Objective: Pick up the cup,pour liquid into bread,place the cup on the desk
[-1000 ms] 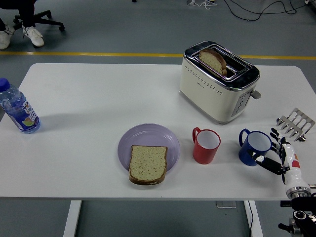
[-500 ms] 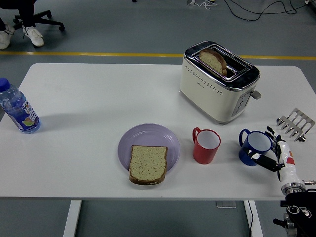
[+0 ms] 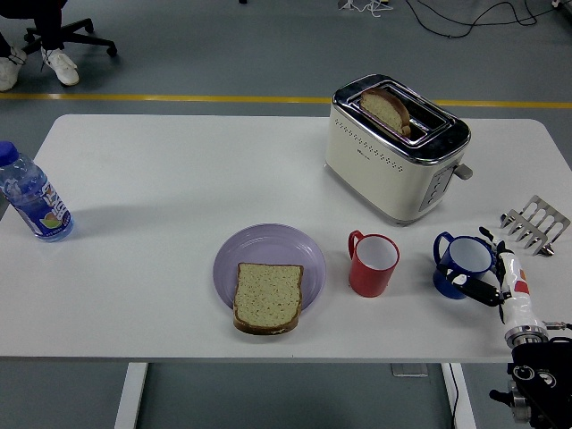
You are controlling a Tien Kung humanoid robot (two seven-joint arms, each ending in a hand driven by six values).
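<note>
At the lower right of the frame, the robot's right hand (image 3: 494, 273) reaches in from the bottom right corner, its black fingers curled around the right side of a dark blue ceramic cup (image 3: 462, 264) with a white inside. The fingers touch the cup's wall and grip it; the cup stands upright on the white table (image 3: 161, 179), its handle pointing to the upper left.

Just to the left of the blue cup stands a red ceramic cup (image 3: 372, 264), also white inside, its handle on the left. Further left, near the bottom centre, a round lilac plate (image 3: 268, 255) holds a square slice of brown bread (image 3: 267, 297) that overhangs the plate's lower rim.

Above the cups, in the upper right, a cream and chrome toaster (image 3: 393, 147) holds a slice of bread (image 3: 386, 109) upright in its slot. At the right edge lies a small metal toast rack (image 3: 534, 223). At the far left edge stands a clear plastic water bottle (image 3: 32, 198) with a blue cap.
</note>
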